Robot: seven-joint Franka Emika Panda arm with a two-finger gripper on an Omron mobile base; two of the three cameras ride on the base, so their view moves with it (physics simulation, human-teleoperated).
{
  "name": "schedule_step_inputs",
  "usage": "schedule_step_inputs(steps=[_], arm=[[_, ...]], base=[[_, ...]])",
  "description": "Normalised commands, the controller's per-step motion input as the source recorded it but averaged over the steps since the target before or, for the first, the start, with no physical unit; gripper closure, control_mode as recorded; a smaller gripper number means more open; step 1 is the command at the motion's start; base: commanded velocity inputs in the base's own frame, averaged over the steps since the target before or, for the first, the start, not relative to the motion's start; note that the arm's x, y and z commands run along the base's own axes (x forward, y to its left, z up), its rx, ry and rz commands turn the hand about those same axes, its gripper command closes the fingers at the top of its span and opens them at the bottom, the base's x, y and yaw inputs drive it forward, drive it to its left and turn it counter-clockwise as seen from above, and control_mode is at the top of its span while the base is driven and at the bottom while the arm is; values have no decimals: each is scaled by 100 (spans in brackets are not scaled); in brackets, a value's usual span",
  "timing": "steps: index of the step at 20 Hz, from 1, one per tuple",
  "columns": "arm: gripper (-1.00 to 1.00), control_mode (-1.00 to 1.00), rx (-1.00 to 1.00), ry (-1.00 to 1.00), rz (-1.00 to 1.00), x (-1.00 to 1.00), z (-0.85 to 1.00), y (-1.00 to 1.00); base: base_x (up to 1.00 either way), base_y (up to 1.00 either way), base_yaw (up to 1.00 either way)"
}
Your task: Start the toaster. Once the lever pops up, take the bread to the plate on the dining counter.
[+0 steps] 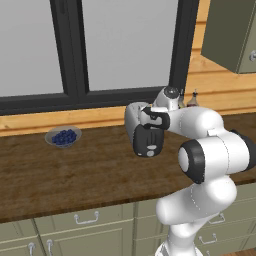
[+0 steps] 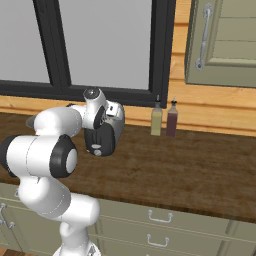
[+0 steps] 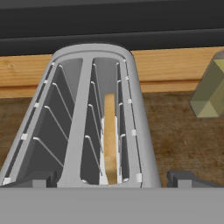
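Wide apart stand the fingers of my gripper (image 3: pixel 112 178), one dark tip on each side of the toaster (image 3: pixel 94 118), holding nothing. I hover just above its two top slots and look straight down into them. Its bread (image 3: pixel 110 140) stands on edge in the right-hand slot, sunk between the wire guides. From the base cameras my hand covers the toaster's top, while its black end panel (image 1: pixel 148 142) faces the front of the wooden counter (image 1: pixel 75 175). A bowl of blueberries (image 1: pixel 63 137) sits well to the left; two bottles (image 2: pixel 164 118) stand to the right.
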Motion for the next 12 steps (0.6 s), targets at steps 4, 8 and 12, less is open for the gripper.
schedule_step_inputs(steps=[4, 8, 12], arm=[[-100, -100, 0, 0, 0, 0, 0, 0], [-100, -100, 0, 0, 0, 0, 0, 0], [-100, -100, 0, 0, 0, 0, 0, 0]], base=[[0, 0, 0], [0, 0, 0], [0, 0, 0]])
